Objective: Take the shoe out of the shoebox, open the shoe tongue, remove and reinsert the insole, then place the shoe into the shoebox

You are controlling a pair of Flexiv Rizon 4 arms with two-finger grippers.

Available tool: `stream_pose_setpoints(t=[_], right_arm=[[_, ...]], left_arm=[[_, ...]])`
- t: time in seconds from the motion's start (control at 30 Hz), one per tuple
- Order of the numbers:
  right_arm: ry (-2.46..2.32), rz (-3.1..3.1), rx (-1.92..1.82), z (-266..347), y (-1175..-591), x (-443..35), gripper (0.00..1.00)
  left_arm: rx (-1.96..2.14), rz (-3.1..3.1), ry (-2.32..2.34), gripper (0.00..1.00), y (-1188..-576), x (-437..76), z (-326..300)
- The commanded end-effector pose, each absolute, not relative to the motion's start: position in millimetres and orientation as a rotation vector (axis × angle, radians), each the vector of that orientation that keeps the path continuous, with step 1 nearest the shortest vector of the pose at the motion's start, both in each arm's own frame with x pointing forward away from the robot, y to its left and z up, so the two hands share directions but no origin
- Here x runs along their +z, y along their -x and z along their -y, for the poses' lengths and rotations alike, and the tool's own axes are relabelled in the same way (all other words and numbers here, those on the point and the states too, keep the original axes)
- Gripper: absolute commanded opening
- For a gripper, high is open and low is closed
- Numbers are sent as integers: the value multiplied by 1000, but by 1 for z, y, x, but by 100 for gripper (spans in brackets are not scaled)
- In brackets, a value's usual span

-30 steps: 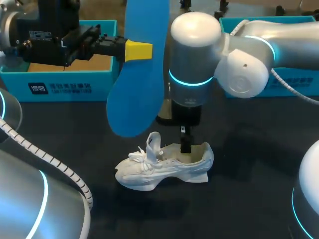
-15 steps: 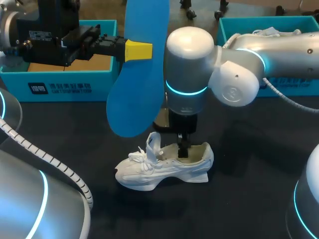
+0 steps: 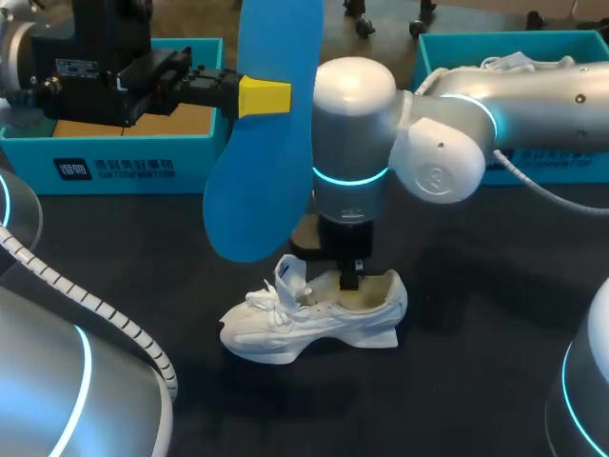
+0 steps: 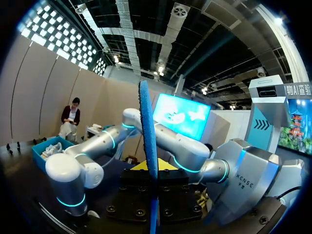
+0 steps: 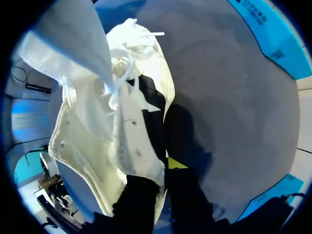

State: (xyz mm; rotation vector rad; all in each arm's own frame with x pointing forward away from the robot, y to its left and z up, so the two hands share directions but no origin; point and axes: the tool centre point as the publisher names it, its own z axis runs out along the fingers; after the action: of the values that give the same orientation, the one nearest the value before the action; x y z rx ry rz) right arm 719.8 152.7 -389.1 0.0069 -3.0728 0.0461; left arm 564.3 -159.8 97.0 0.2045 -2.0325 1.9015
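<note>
A white shoe (image 3: pixel 285 328) stands upright on the black table, its tongue pulled up. My right gripper (image 3: pixel 350 278) comes straight down at the shoe's opening. In the right wrist view the right gripper (image 5: pixel 163 170) is shut on the side wall of the shoe (image 5: pixel 131 122), one finger inside and one outside. High at the back left, my left gripper (image 3: pixel 265 96) is shut on the blue insole (image 3: pixel 271 143), which hangs upright above the shoe. The left wrist view shows that insole (image 4: pixel 147 126) edge-on between the left gripper's (image 4: pixel 153 170) fingers.
A teal shoebox (image 3: pixel 124 152) stands at the back left behind the left gripper. A second teal box (image 3: pixel 476 40) at the back right holds another white shoe (image 3: pixel 514 59). The right arm's big elbow hangs over the table's middle.
The right gripper has gone from open to shut on the shoe's side wall, and its arm has shifted slightly left and lower. The left arm and insole have not moved.
</note>
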Motion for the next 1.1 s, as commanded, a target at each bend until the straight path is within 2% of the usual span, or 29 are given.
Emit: stream_pose_setpoints(t=[0.03, 0.37, 0.47, 0.53, 0.9, 1.1], right_arm=[[0, 3068, 86, -159, -720, -378, 0], [166, 3074, 22, -153, -715, -339, 0], [666, 2923, 0, -139, -712, -332, 0], [829, 2919, -40, -134, -701, -323, 0], [829, 2919, -40, -134, -701, -323, 0], [1336, 2675, -112, -140, -701, -319, 0]], left_arm=[[1896, 2035, -202, 0, -566, 98, 161], [1896, 2035, -202, 0, -566, 98, 161], [1896, 2035, -202, 0, -566, 98, 161], [1896, 2035, -202, 0, -566, 98, 161], [1896, 2035, -202, 0, -566, 98, 161], [1896, 2035, -202, 0, -566, 98, 161]])
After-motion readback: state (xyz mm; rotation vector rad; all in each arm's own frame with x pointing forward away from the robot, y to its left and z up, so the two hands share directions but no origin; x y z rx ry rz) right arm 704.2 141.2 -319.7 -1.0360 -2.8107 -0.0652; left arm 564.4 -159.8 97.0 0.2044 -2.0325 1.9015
